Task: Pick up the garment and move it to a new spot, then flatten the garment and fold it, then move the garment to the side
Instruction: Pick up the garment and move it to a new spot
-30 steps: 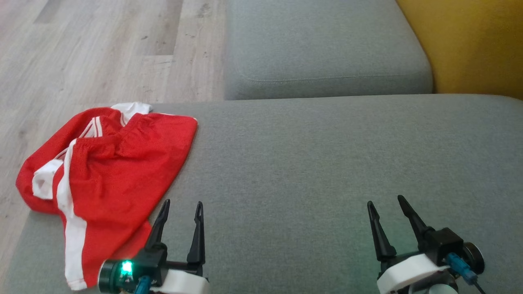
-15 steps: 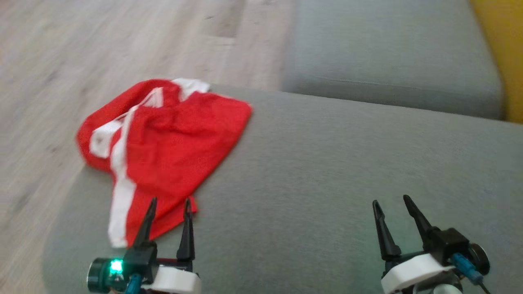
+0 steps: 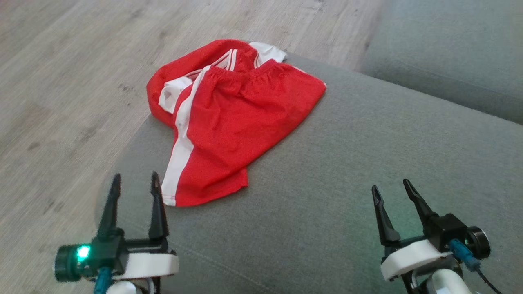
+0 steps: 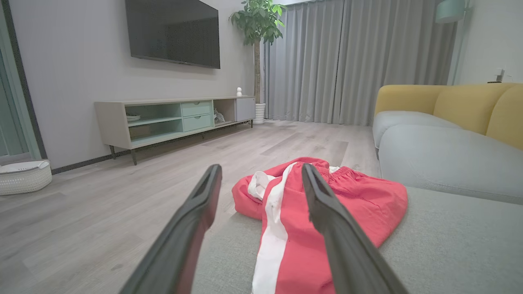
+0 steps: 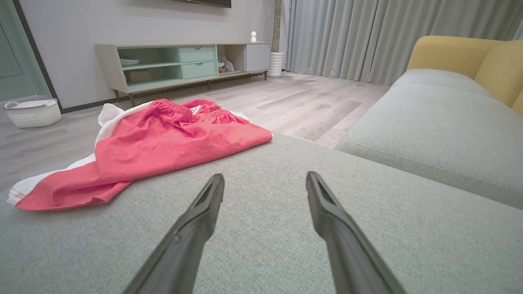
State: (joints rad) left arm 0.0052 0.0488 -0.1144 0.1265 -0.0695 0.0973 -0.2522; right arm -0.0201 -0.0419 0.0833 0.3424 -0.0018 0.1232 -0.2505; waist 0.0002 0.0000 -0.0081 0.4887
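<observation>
The garment [image 3: 241, 118] is a pair of red shorts with a white side stripe, lying crumpled at the far left corner of the grey sofa cushion [image 3: 367, 163], partly hanging over its edge. My left gripper [image 3: 135, 181] stands open just short of the shorts' near hem, nothing between its fingers. In the left wrist view the garment [image 4: 327, 212] lies just ahead of the left gripper [image 4: 261, 173]. My right gripper [image 3: 392, 188] is open over bare cushion, well right of the shorts. The right wrist view has the garment [image 5: 163, 147] to the left of the right gripper [image 5: 265, 179].
Wooden floor [image 3: 69, 102] lies beyond the cushion's left edge. A second grey cushion [image 3: 449, 57] sits at the far right, with yellow backrests [image 4: 470, 106] behind. A TV cabinet [image 4: 171, 118] and a white basket [image 4: 24, 175] stand across the room.
The head camera has swung left, so the garment now sits nearer the picture's middle. Both grippers stay open and low in the view.
</observation>
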